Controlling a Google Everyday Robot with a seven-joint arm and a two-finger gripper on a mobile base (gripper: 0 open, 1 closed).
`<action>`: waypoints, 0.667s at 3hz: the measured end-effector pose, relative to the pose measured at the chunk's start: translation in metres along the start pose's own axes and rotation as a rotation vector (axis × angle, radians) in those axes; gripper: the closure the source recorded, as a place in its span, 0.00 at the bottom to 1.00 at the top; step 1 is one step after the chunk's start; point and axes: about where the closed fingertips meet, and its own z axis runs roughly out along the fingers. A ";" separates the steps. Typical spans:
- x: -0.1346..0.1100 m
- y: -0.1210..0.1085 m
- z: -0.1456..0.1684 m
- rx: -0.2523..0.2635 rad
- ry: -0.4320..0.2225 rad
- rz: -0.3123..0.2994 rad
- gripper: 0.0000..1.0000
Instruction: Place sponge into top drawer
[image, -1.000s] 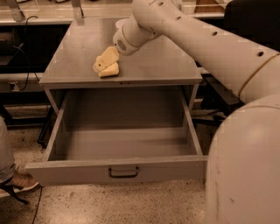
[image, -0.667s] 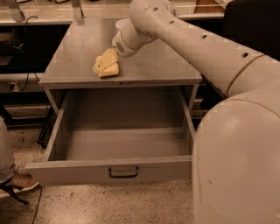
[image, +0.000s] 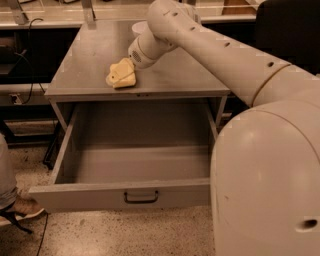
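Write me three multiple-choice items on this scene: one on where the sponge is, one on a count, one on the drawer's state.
1. Where does the sponge lie?
A. inside the top drawer
B. on the tabletop, near its front edge
C. on a shelf

2. How many handles does the drawer front carry?
A. one
B. two
C. three

3. How does the top drawer stand?
A. shut
B. pulled out, nothing visible inside
C. pulled out, full of tools

Key: 1 B, the sponge sits on the grey top, with the gripper down at it. 2 A, a single dark bar is centred on the front panel. 3 B, the drawer's bare grey inside shows below the tabletop.
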 end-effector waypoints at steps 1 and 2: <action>0.003 0.002 0.009 -0.012 0.014 0.015 0.00; 0.008 0.004 0.019 -0.024 0.032 0.031 0.18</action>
